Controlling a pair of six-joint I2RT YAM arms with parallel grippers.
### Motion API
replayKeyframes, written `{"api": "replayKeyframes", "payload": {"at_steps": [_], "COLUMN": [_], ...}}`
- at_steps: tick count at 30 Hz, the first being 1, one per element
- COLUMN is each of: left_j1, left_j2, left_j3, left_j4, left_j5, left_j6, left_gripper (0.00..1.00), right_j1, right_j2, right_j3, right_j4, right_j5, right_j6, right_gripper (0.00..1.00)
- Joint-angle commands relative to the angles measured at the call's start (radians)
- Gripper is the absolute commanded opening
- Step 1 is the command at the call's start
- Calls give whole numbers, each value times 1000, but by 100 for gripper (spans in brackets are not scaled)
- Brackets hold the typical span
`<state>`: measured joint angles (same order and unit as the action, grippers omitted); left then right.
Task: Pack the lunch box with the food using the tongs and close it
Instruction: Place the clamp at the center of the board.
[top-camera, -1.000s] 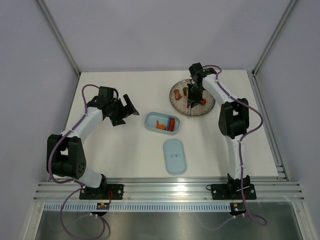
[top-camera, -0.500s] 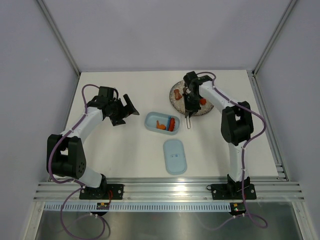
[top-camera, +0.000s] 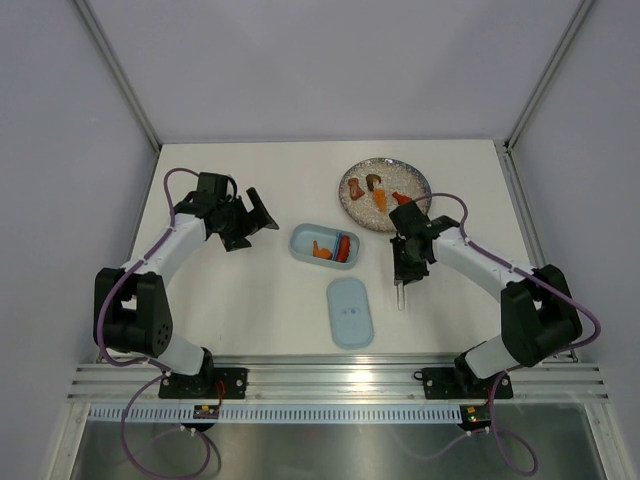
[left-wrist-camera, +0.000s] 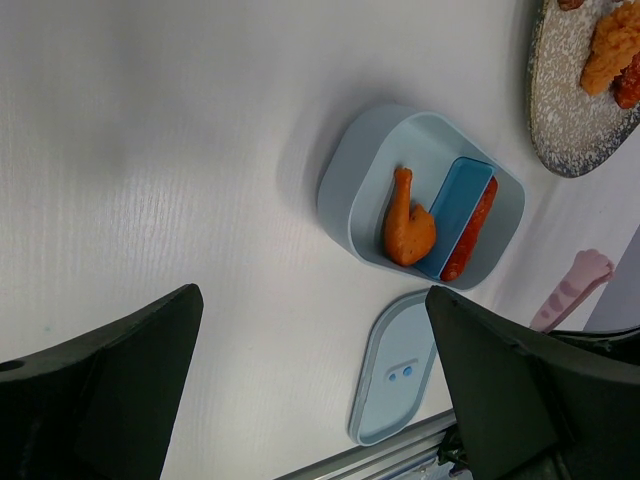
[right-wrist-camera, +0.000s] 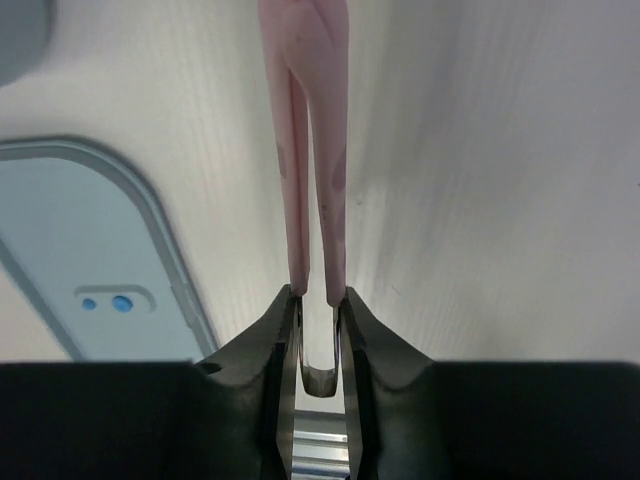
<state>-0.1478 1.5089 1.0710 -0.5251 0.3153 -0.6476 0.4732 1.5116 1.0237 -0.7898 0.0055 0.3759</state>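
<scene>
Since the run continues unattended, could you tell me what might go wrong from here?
1. The right gripper pinches the tongs shut away from the plate, apparently carrying nothing, while food pieces lie there; the lunch box may get closed underfilled.
2. The tongs hang close beside the lid; a careless descent could knock it askew.

left gripper (top-camera: 262, 212) fingers spread wide, right gripper (top-camera: 403, 278) fingers pinched narrow
</scene>
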Motion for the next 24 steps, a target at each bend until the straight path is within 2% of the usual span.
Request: {"api": "replayKeyframes", "payload": {"at_steps": [1,4,10,12,17,22,24], "left_j1": [4,4,5,4,5,4,4], "left_j2": [5,4,-6,-12,-15,-15,-15], "left_j3": [27,29,32,32,29,26,24], "left_j4": [36,31,22,16,13,16,16], "left_j5": [16,13,8,5,1,2,2], "left_j6": [-4,-3,0,2,3,3,3], "left_gripper": [99,99,99,99,99,99,99], "right_j1": [51,93,119,119,120,153,165], "right_j2": [-56,-53,19,50,82,53,35], "right_j3": [-94,-126,-116,-125,-155,-191,-221], "right_j4": [138,175,218,245,302,322,334], "right_j5": [124,175,257,261,258,315,341], "right_j6": [144,202,254,262,296,343,360], "right_gripper": [26,26,37,45,54,80,87]}}
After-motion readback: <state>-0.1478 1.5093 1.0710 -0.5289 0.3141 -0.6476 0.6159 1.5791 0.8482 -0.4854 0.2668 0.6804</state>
